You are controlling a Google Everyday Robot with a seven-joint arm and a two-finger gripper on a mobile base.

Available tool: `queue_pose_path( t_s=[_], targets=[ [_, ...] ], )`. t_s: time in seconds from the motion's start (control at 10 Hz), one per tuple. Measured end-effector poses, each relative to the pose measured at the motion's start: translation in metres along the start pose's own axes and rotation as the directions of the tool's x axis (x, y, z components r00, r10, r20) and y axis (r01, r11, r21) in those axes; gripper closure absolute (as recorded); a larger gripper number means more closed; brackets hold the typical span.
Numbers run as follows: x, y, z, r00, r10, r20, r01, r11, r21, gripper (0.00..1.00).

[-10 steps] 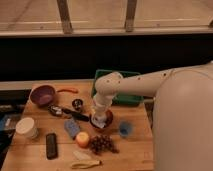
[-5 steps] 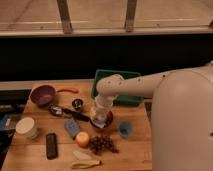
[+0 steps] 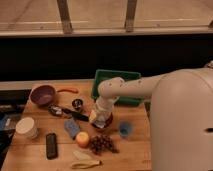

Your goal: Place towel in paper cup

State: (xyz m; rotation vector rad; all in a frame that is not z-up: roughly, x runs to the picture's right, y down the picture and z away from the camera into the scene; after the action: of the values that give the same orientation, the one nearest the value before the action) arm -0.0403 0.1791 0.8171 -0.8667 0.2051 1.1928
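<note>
The paper cup (image 3: 26, 127) is squat and cream-white and stands near the table's left edge. My gripper (image 3: 101, 118) hangs at the end of the white arm, which reaches in from the right. It points down into a red-orange bowl (image 3: 108, 124) at mid-table, far to the right of the cup. A pale scrap (image 3: 93, 116) that looks like the towel shows at the gripper's left side over the bowl. The rest of the towel is hidden by the gripper, and I cannot tell whether it is held.
A purple bowl (image 3: 43, 94) sits at back left and a green bin (image 3: 118, 82) behind the arm. A blue sponge (image 3: 72, 128), black phone (image 3: 51, 145), orange fruit (image 3: 82, 139), grapes (image 3: 102, 144), banana (image 3: 85, 161) and small blue cup (image 3: 125, 130) crowd the front.
The gripper has sunk slightly toward the red-orange bowl. Nothing else on the table has moved.
</note>
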Motion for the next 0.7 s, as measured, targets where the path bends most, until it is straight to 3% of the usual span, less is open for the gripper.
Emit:
queue_pose_path(
  t_s=[0.2,0.6,0.7],
  targets=[
    [0.0037,-0.0048,0.0050,1.000,0.015,-0.007,-0.015,1.000,-0.007,0.54],
    [0.0033,-0.0068,0.0053,1.000,0.020,0.000,-0.020,1.000,-0.012,0.94],
    [0.0021,-0.0065,0.0027,1.000,0.017,0.006,-0.017,1.000,-0.013,0.99]
  ],
)
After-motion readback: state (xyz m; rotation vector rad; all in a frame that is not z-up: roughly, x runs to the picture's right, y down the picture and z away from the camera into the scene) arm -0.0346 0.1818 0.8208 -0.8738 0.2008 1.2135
